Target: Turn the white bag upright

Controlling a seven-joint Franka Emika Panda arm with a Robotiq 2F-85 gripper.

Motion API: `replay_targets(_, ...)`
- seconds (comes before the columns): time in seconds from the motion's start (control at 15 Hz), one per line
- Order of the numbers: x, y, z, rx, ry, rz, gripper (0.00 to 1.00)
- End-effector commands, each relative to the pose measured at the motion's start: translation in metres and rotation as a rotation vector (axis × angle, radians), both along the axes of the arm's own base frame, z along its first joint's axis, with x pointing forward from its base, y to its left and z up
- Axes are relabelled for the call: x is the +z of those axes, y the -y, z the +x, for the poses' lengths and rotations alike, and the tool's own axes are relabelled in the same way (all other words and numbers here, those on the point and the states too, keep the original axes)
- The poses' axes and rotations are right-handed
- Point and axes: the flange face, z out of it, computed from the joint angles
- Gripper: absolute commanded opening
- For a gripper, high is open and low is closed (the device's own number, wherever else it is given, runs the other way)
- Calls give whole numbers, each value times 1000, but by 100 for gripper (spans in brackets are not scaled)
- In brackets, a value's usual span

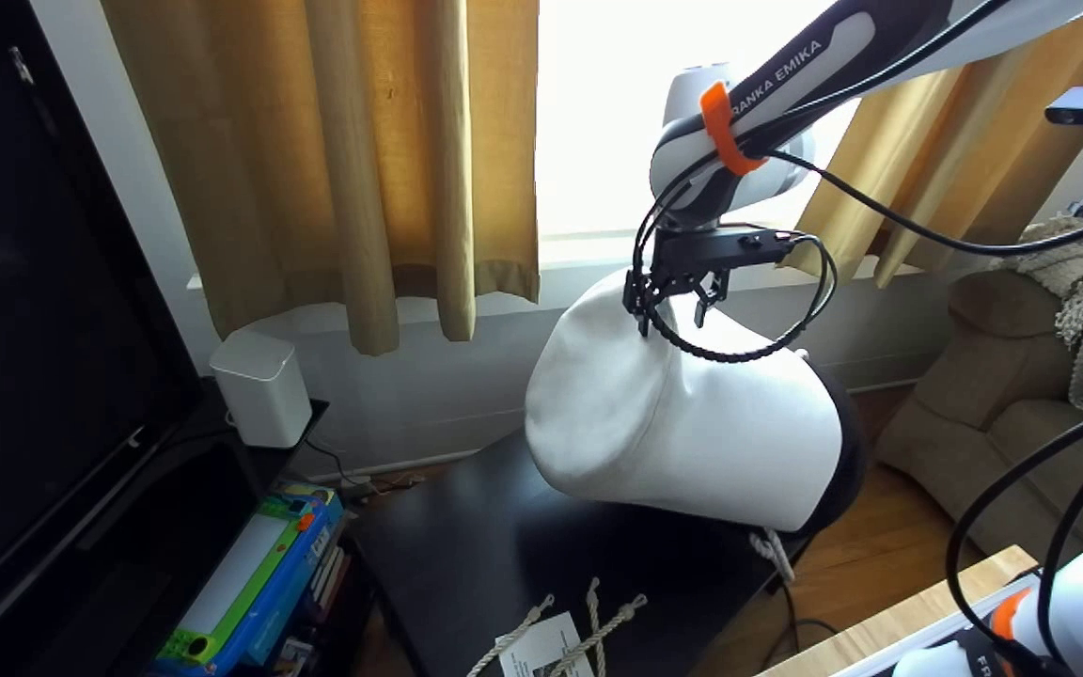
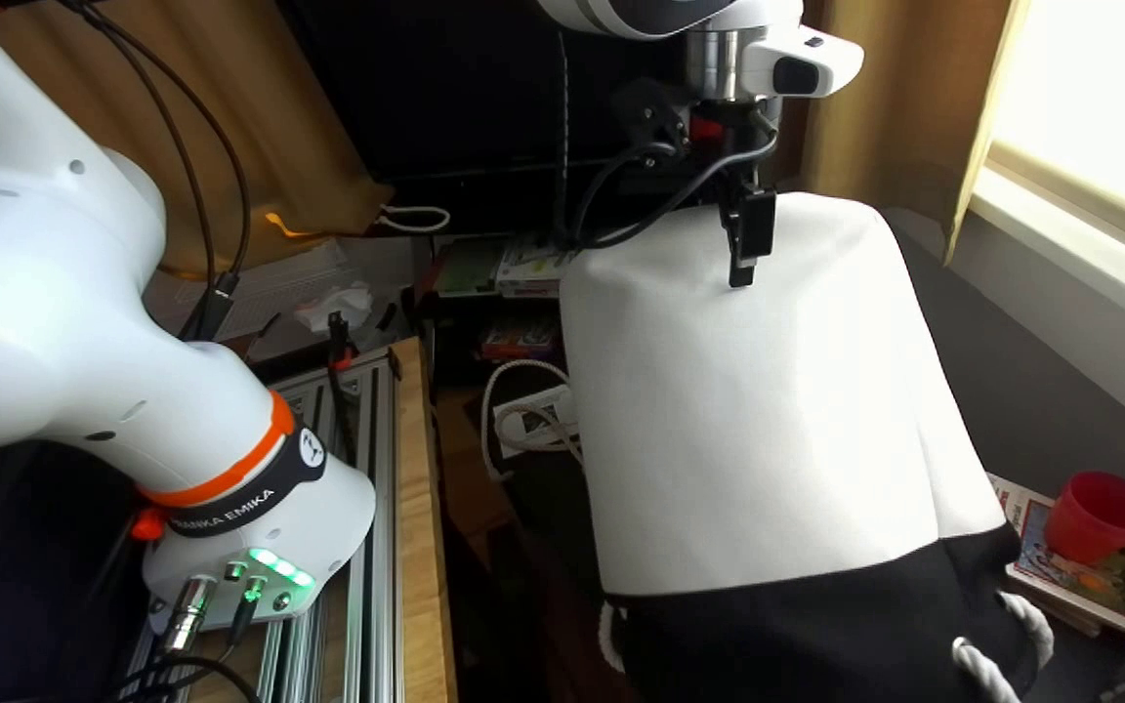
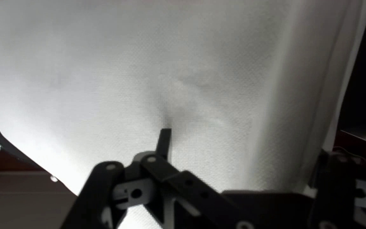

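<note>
The white bag point(image 1: 748, 432) lies on its side on a black table point(image 1: 504, 545). In an exterior view its closed round base faces the TV side and its black rim faces the couch side. It also shows in an exterior view point(image 2: 768, 420), with the black rim and cord handles nearest the camera. It fills most of the wrist view point(image 3: 106, 79). My gripper point(image 1: 671, 326) is at the bag's upper base edge with its fingers spread apart. In the wrist view the left finger of the gripper point(image 3: 245, 143) dents the side fabric; the right finger is at the base edge.
Rope cords point(image 1: 588, 639) and a paper lie on the table's front. A white box-shaped device point(image 1: 261, 390) stands by the TV point(image 1: 43, 310). A red cup point(image 2: 1100, 517) stands on books beside the bag. A window sill point(image 2: 1090, 234) runs along the wall.
</note>
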Motion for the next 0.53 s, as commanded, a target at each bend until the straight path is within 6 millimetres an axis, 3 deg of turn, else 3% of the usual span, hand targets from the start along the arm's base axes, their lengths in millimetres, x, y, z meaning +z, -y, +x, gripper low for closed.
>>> replay_targets(0.0, -6, -3, 3, 38, 22, 89, 100)
replay_targets(0.47, -18, -7, 10, 192, 74, 212, 100)
